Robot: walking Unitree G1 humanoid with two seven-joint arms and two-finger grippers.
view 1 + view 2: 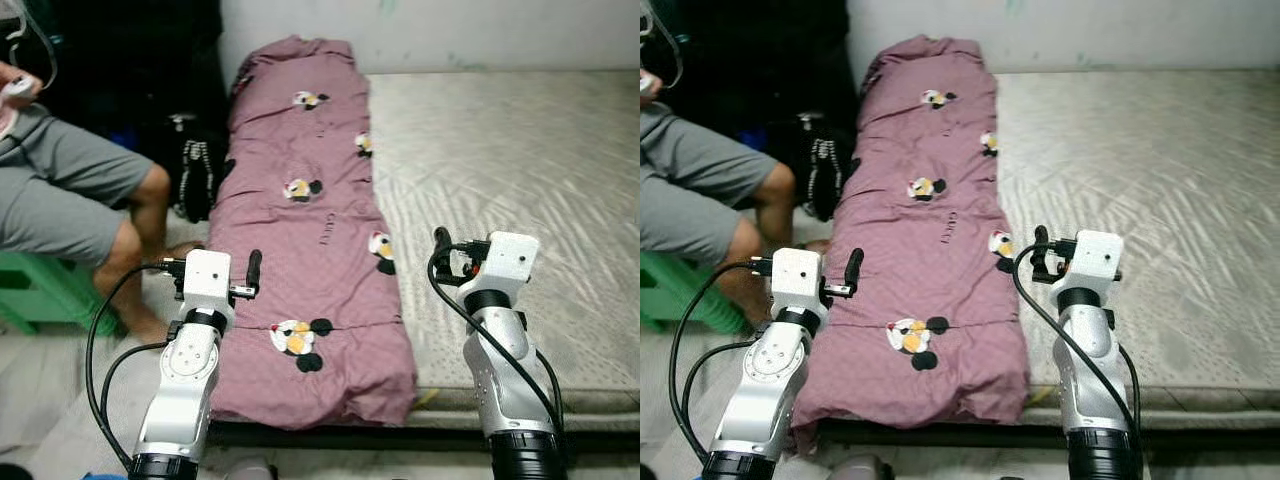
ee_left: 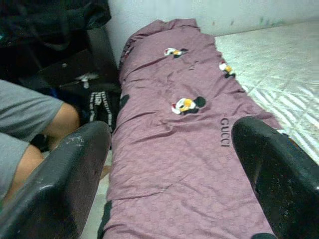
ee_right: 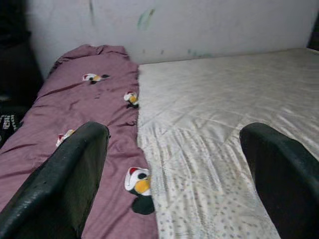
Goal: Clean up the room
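At the far left a person sits on a green plastic stool (image 1: 35,290), in grey shorts (image 1: 60,190), one bare knee bent toward the bed. Just beyond that knee, against the dark furniture by the wall, stands a black bag with white lettering (image 1: 195,178), close to the bed's edge.

The left gripper (image 1: 245,275) is raised over the near left edge of the bed, its two long black fingers (image 2: 60,184) spread wide apart with nothing between them. Its wrist view looks along the length of the folded mauve quilt printed with cartoon mice (image 1: 300,230), which bears the word GUCCI partway along it.

That quilt lies as a long strip down the left side of the bed, running from the near edge up to the pale wall (image 1: 430,30), where its far end is bunched. Its near end drapes slightly over the mattress edge.

To the right of the quilt, and touching its long side, is the bare cream quilted mattress (image 1: 510,170) (stitched in a diamond pattern), which takes up the rest of the bed.

The right gripper (image 1: 1040,252) is held up over the near part of the mattress, just beside the quilt's right edge, its black fingers (image 3: 60,184) likewise standing well apart and holding nothing.
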